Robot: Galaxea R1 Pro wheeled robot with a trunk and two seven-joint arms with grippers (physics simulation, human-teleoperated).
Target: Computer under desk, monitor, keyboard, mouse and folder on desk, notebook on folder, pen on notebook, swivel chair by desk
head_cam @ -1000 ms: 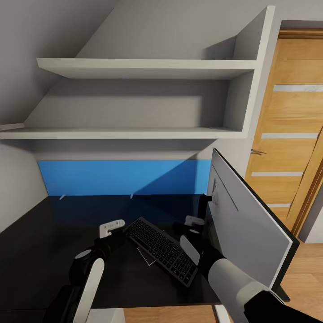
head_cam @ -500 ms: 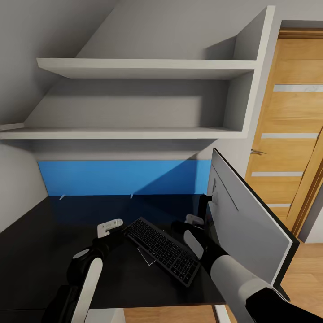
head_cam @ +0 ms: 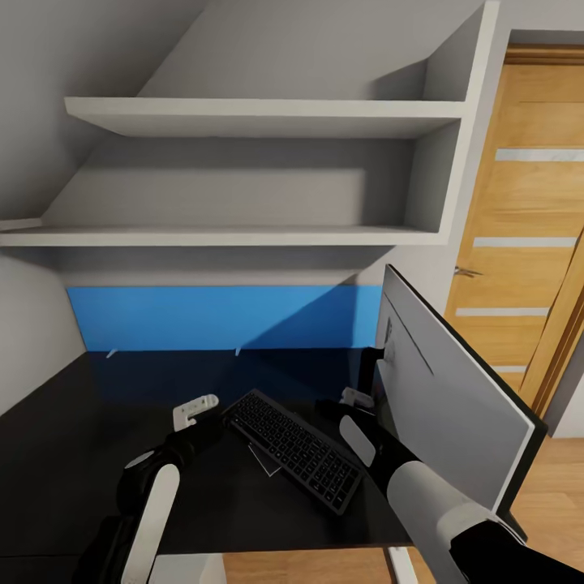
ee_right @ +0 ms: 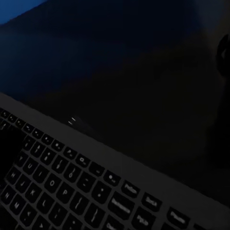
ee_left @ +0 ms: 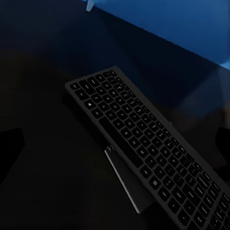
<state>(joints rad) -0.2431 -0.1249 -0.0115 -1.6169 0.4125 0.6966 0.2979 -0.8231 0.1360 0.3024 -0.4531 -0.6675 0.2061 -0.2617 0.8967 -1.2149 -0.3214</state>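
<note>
Keyboard [head_cam: 294, 449] placement looks like the step in hand: it lies diagonally on the glossy black desk [head_cam: 65, 438] in the lower centre of the head view, its near end close to the front edge and its far end pointing toward the blue back panel [head_cam: 219, 318]. A thin grey flat piece [ee_left: 125, 186] pokes out from under its long side in the left wrist view; I cannot tell what it is. The monitor [head_cam: 450, 397] stands at the right of the frame, turned edge-on so its grey back faces the camera, just beside the right forearm. The left gripper [head_cam: 195, 409] hovers by the keyboard's far left corner and the right gripper [head_cam: 354, 397] sits between keyboard and monitor; whether either pair of jaws is spread or pressed together I cannot tell. The main risk, as I judge it, is the right arm brushing the monitor and tipping or swivelling it further. A one-sided push could also skid the keyboard toward the front edge, or drag the hidden piece along.
</note>
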